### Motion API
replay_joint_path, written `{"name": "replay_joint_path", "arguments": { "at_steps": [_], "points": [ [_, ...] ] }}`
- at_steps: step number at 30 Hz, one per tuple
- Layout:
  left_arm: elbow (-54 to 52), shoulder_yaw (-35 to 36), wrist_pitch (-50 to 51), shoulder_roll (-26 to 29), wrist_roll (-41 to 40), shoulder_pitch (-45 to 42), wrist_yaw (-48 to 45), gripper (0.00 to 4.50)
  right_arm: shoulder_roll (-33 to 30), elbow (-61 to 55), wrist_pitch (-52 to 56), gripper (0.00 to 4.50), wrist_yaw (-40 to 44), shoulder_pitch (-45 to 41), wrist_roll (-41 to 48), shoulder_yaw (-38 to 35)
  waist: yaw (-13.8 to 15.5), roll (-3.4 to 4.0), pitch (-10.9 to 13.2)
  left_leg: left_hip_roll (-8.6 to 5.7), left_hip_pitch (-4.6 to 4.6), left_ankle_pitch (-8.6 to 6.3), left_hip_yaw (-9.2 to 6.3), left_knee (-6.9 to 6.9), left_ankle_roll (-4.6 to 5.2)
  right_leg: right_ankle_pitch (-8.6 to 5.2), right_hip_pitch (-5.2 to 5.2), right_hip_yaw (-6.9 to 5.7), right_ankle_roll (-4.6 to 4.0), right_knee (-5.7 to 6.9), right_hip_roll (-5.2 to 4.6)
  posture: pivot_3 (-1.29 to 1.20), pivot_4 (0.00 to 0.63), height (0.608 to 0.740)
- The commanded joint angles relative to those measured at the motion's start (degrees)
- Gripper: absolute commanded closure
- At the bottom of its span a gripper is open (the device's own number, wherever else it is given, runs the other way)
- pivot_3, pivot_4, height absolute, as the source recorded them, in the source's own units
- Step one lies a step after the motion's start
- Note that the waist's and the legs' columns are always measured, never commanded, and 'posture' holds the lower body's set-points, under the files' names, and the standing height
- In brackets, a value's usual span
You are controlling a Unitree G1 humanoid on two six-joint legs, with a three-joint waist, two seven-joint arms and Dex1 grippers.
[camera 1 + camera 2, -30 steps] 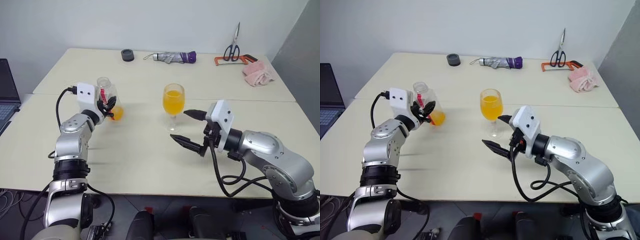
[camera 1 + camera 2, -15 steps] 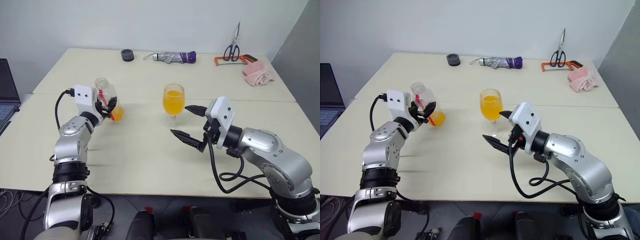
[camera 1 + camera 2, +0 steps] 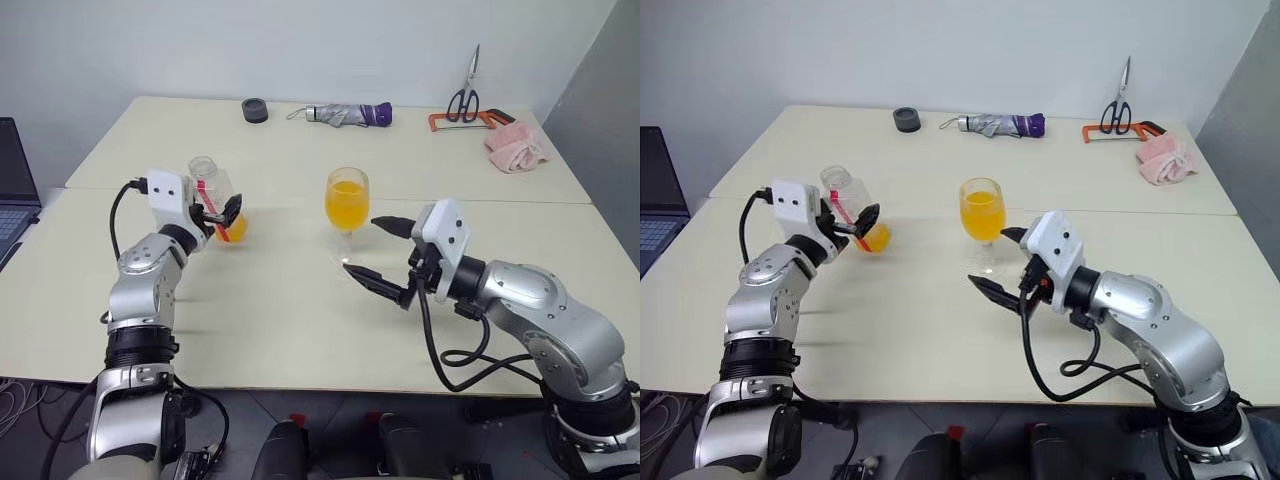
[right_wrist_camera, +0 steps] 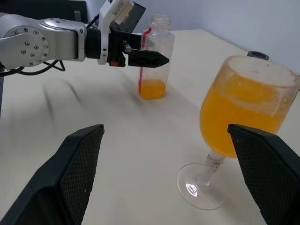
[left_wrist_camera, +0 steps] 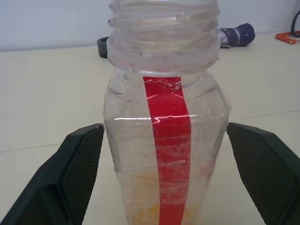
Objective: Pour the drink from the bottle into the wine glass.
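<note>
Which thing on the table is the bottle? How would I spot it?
Start at the big cream table and look toward the robot's left side, left of the stemmed wine glass full of orange drink. There, between the open black fingers of the left gripper, stands a small clear plastic bottle. It alone has a red stripe, no cap, and just a little orange drink at the bottom.

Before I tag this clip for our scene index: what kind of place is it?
Probably an office or lab workspace, not a kitchen: two plain tables pushed together against a bare wall, a laptop at one edge, and loose tools at the back, scissors and a small saw, beside a folded umbrella.
</note>
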Motion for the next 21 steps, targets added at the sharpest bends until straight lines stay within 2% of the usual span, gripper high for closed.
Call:
{"name": "replay_joint_path", "arguments": {
  "at_steps": [1,8,16,21],
  "points": [
    [-3.3,0.6,-2.8,0.8,0.0,0.8,-0.6,0.05,-0.6,-3.0,-0.8,0.0,0.4,1.1,0.7,-2.0,0.0,0.0,0.0,0.0,0.0,0.0,0.0,0.0,0.0,0.0,0.0,0.0,0.0,0.0,0.0,0.0,0.15,0.74],
    [-5.9,1.2,-6.0,1.2,0.8,5.1,-0.2,0.05,-1.1,-5.4,-5.9,0.0,-1.4,9.6,-4.0,-1.9,0.0,0.0,0.0,0.01,-0.01,0.0,-0.01,-0.04,0.0,-0.01,0.0,0.03,0.01,-0.05,-0.01,0.0,0.15,0.74],
    [-11.9,1.1,-5.8,1.7,2.8,11.2,2.5,0.05,4.0,2.0,-27.5,0.0,-4.5,25.3,-14.0,-5.7,0.0,-0.02,0.0,0.02,0.01,0.0,0.03,-0.06,0.0,-0.01,0.02,0.05,0.01,-0.07,-0.01,0.0,0.15,0.74],
    [-18.5,2.0,-5.0,0.6,3.3,15.6,6.2,0.05,13.5,10.8,-33.4,0.0,-9.5,28.8,-10.0,-13.2,0.0,-0.02,0.0,0.08,0.07,0.0,0.05,-0.07,-0.01,-0.01,0.05,0.13,0.01,-0.06,0.0,0.0,0.15,0.74]
  ]
}}
